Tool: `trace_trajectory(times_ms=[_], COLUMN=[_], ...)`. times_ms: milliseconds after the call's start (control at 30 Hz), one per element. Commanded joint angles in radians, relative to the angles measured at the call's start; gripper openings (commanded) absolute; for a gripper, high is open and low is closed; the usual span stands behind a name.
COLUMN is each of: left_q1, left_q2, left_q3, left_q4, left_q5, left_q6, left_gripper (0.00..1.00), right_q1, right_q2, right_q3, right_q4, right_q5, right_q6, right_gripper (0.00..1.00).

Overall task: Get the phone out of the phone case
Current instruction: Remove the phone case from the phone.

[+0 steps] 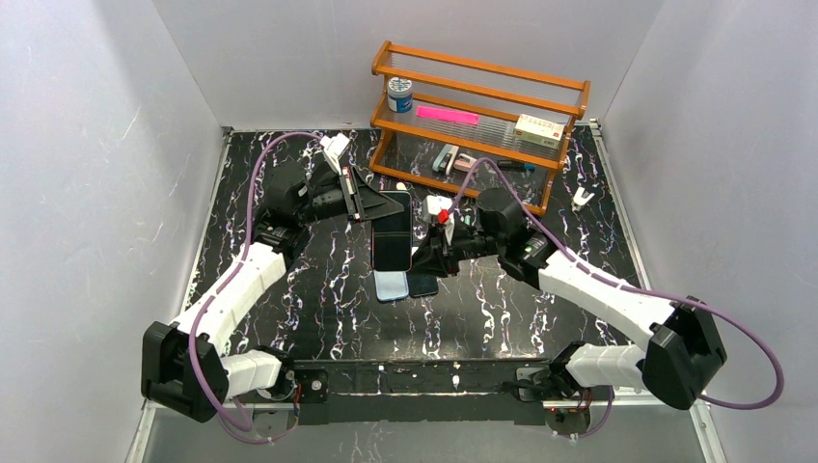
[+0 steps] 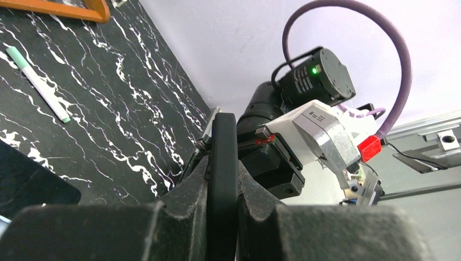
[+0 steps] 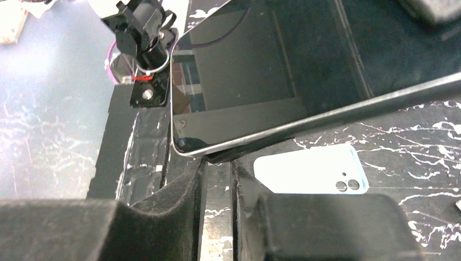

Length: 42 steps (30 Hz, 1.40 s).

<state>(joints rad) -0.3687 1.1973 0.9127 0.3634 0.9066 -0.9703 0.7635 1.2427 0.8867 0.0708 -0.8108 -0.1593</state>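
Observation:
A black-screened phone [image 1: 391, 236] in a black case is held up above the table between both arms. My left gripper [image 1: 371, 207] is shut on its far end; in the left wrist view its jaws [image 2: 223, 163] clamp the black edge [image 2: 224, 136]. My right gripper [image 1: 429, 249] is at the phone's near right corner. In the right wrist view the phone's glass [image 3: 255, 70] has a silver rim, and the black case lip [image 3: 239, 151] sits between my right fingertips [image 3: 217, 163], which stand a narrow gap apart.
A light blue phone case [image 1: 391, 286] lies on the table under the phone, also in the right wrist view [image 3: 310, 174], beside a dark flat object [image 1: 422, 285]. A wooden rack [image 1: 477, 106] stands at the back, with a white clip [image 1: 580, 200] and a white pen [image 2: 41, 87] nearby.

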Motion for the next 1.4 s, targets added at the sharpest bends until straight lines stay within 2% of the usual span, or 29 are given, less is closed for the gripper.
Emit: trace_trajectory(times_ms=[0, 67, 167, 300, 433, 600, 700, 1033, 1367], left_q1=[-0.004, -0.004, -0.005, -0.006, -0.007, -0.009, -0.011, -0.034, -0.052], left_q2=[-0.071, -0.08, -0.084, -0.093, -0.086, -0.07, -0.061, -0.071, -0.074], left_q3=[0.019, 0.004, -0.035, -0.071, -0.102, -0.115, -0.118, -0.148, -0.144], left_q4=[0.074, 0.089, 0.114, 0.146, 0.196, 0.245, 0.269, 0.295, 0.329], left_q5=[-0.025, -0.088, -0.194, -0.323, -0.377, -0.385, -0.382, -0.4, -0.399], left_q6=[-0.08, -0.082, -0.093, -0.102, -0.146, -0.189, -0.214, -0.261, -0.301], left_gripper=[0.0, 0.0, 0.0, 0.0, 0.0, 0.0, 0.0, 0.0, 0.0], right_q1=[-0.006, -0.006, -0.006, -0.005, -0.005, -0.007, -0.007, -0.007, -0.007], right_q2=[-0.064, -0.097, -0.143, -0.206, -0.288, -0.379, -0.395, -0.333, -0.31], right_q3=[-0.06, -0.075, -0.076, -0.085, -0.151, -0.295, -0.355, -0.347, -0.363], right_q4=[0.151, 0.16, 0.103, 0.035, 0.093, 0.316, 0.419, 0.56, 0.618], right_q5=[0.161, 0.206, 0.258, 0.309, 0.384, 0.499, 0.538, 0.509, 0.532], right_q6=[0.14, 0.216, 0.318, 0.465, 0.717, 1.018, 1.128, 1.254, 1.29], right_gripper=[0.21, 0.31, 0.54, 0.6, 0.67, 0.62, 0.59, 0.5, 0.49])
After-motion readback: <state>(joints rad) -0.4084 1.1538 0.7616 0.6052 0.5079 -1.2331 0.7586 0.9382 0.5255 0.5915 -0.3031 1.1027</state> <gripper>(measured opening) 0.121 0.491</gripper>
